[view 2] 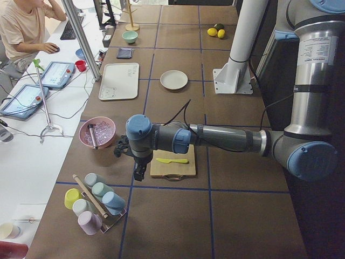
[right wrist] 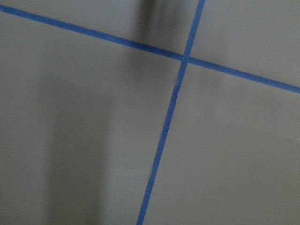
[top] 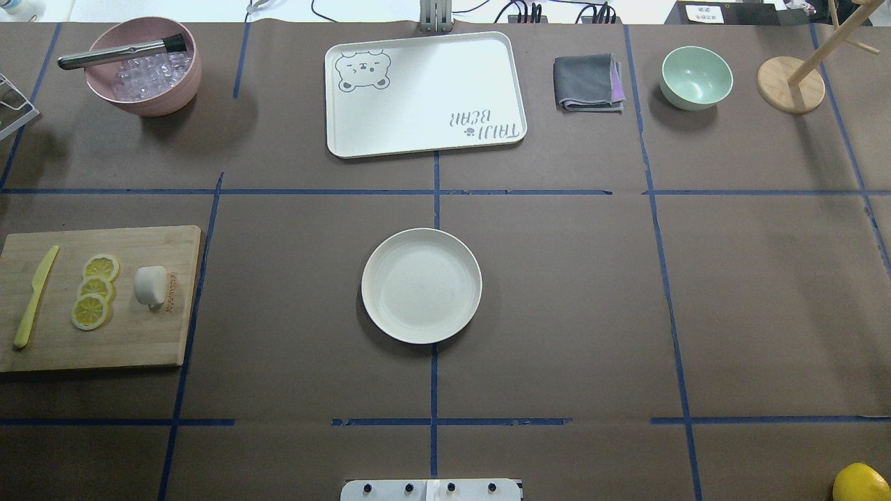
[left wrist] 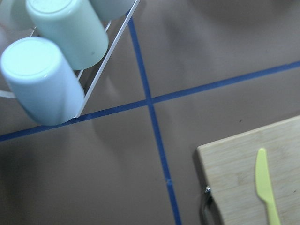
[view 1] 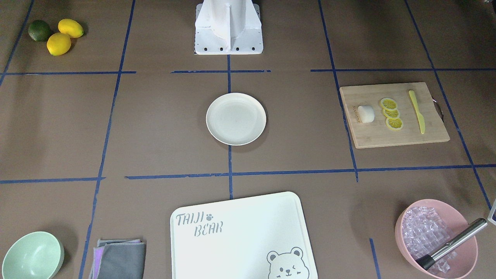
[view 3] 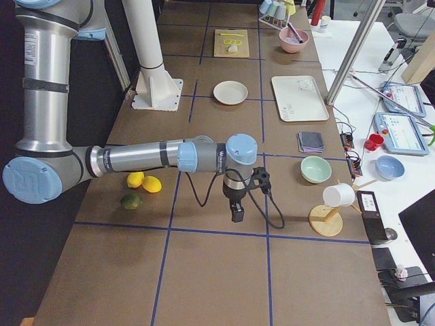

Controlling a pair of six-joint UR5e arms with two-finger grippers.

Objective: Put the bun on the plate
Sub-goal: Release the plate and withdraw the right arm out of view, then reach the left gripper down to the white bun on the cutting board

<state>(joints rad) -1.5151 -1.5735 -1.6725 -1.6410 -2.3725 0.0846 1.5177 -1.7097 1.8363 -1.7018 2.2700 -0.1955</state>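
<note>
Left gripper (view 2: pixel 139 174) hangs off the wooden board's (top: pixel 139 334) left end; whether it is open or closed cannot be told. Bun (top: pixel 150 285) sits to its right, near the board's right edge, past knife (top: pixel 35 296) and lemon slices (top: pixel 94 289). Its long axis seems to point away from the robot. Plate (top: pixel 421 285) at table (top: pixel 278 313) centre, bare surface between. Right gripper (view 3: pixel 236 214) near the table's right end, state likewise unreadable. Left arm is nearer.

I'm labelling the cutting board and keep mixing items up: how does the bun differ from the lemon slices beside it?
The bun is plain white; the lemon slices are yellow. The bun is a single rounded lump; the lemon slices are three flat discs in a row. Both lie on the wooden cutting board, close together but not touching.
</note>
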